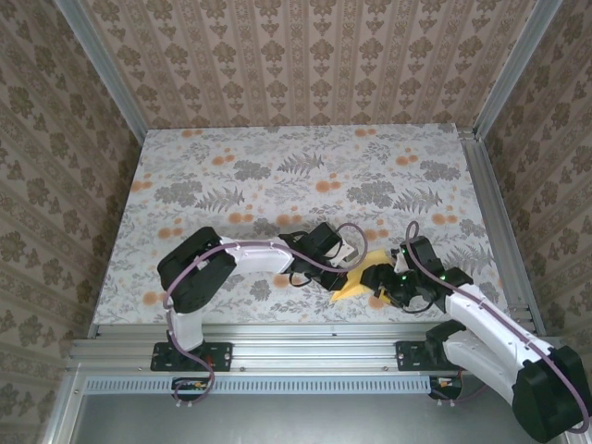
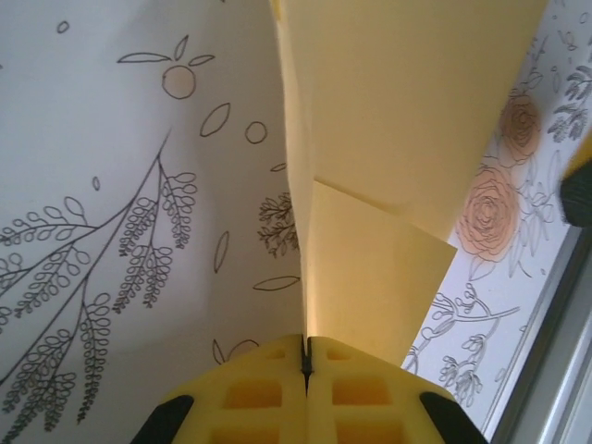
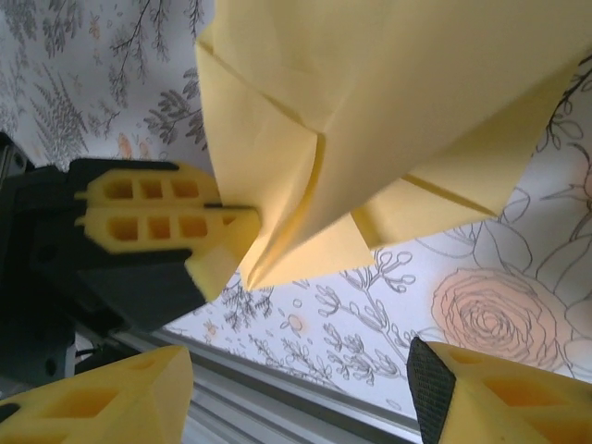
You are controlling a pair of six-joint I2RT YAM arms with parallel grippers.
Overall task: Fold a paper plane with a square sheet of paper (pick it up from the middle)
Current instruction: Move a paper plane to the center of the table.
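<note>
Near the front edge of the flower-print table (image 1: 277, 176), from above, your thin, partly folded mustard-yellow paper sheet (image 1: 354, 285) lies between the left gripper (image 1: 354, 266) and the right gripper (image 1: 386, 292). Left wrist view: the left gripper (image 2: 305, 356) is pressed together, pinching the sheet's folded edge. Right wrist view: the right gripper (image 3: 296, 393) stands spread wide, nothing between its fingers (image 3: 490, 398), the sheet just beyond them. Expect light, floppy, easily creased paper; take it along a layered fold.
</note>
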